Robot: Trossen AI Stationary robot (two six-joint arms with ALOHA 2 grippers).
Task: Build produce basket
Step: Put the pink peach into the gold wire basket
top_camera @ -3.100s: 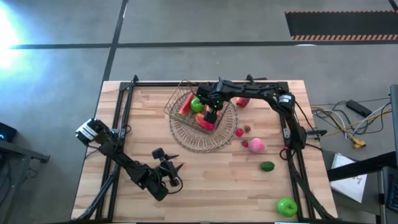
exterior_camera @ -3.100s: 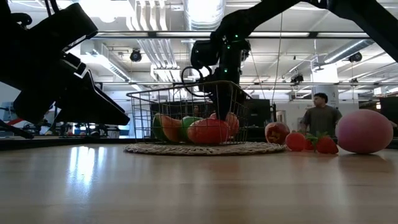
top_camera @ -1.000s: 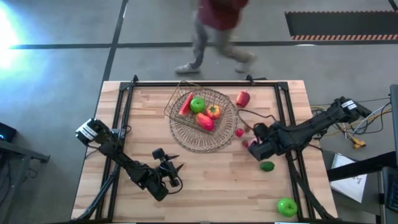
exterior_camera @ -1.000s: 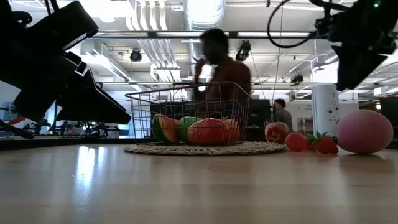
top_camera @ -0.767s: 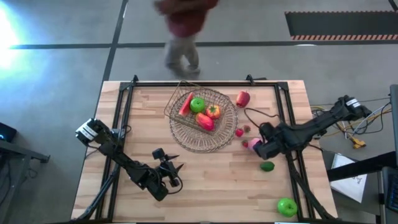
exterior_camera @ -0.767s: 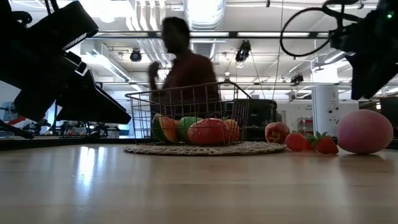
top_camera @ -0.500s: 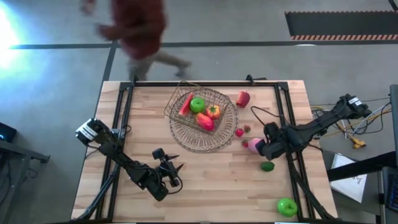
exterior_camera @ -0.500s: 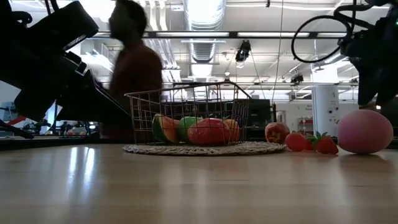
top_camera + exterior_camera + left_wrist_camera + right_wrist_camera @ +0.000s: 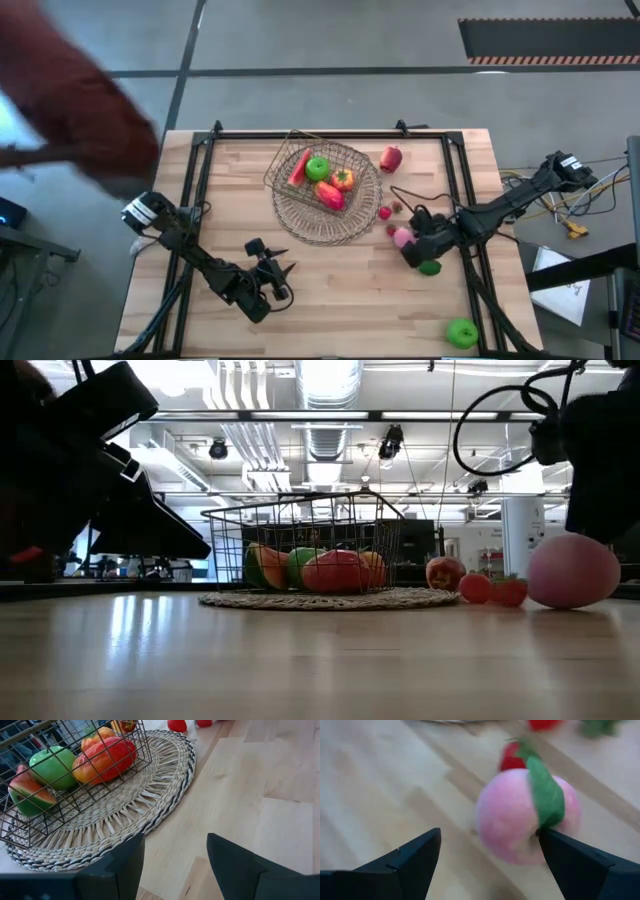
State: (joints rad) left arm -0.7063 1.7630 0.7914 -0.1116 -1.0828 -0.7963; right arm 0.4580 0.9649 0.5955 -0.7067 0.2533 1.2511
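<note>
The right claw (image 9: 408, 252) stands low over the surface (image 9: 330, 300) with its fingers apart, and the pink fruit (image 9: 527, 815) sits between them, not yet gripped. In the high view this pink piece lies just right of the round woven mat (image 9: 300, 225), with a dark green piece (image 9: 431, 267) just beside the claw and small red pieces (image 9: 385, 212) close by.

The pink fruit looks like a smooth, rounded toy, probably light and stiff, so it is likely to roll or squirt out if pinched off-centre. The safest hold seems to be across its widest middle, clear of the green leaf (image 9: 545, 795) that runs over it. The neighbouring red pieces may get nudged.

The basket (image 9: 322, 172) stands on the mat and already carries a green apple (image 9: 317, 167) and red and orange pieces. A red apple (image 9: 390, 158) lies just right of it and another green apple (image 9: 461, 332) near the front right corner.

The left claw (image 9: 276, 275) waits with fingers apart near the front left, pointing toward the mat.

The right arm covers part of the dark green piece from above, the right wrist view is blurred, and whether the fingers touch the fruit cannot be told. A blurred person (image 9: 70, 90) crosses beyond the surface's far left corner.
</note>
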